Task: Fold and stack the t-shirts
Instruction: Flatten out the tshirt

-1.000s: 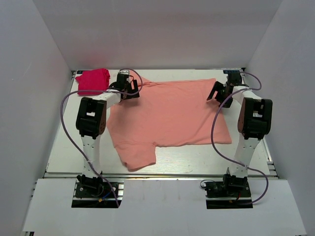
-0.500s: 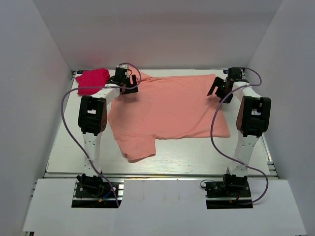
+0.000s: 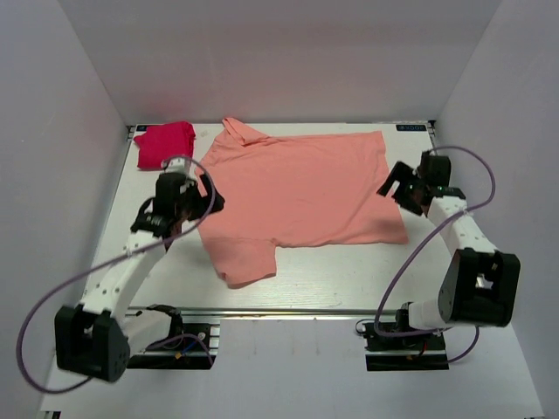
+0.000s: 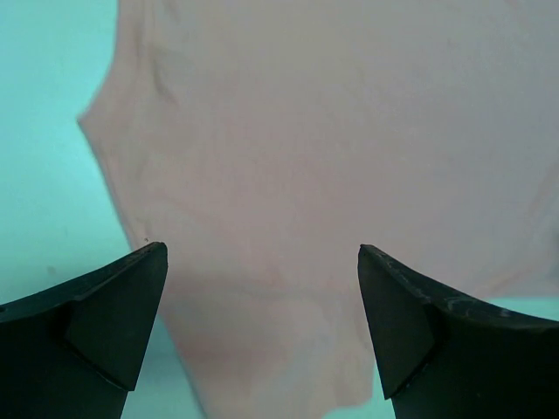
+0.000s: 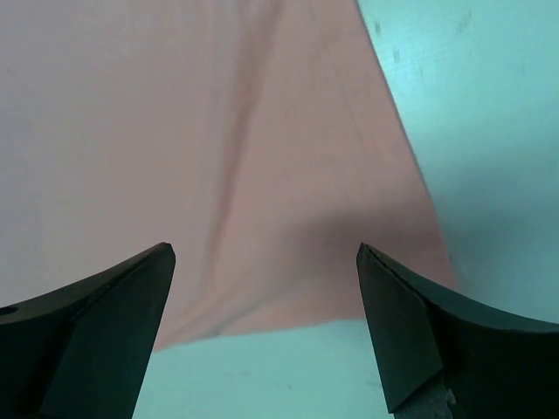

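The salmon tee lies spread flat across the middle of the table, one sleeve toward the near edge; the magenta tee sits folded in the far left corner, near the salmon one. The left gripper hangs over the salmon tee's left edge, jaws wide and empty; the right gripper is over its right edge, equally wide and empty.

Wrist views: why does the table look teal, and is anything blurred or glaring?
Left wrist: a cyan cast turns the white table teal and washes the salmon-pink cotton t-shirt pale; soft focus, no glare. Right wrist: same cast, soft shadow near the shirt's hem. Top external: natural colours, even light, sharp.
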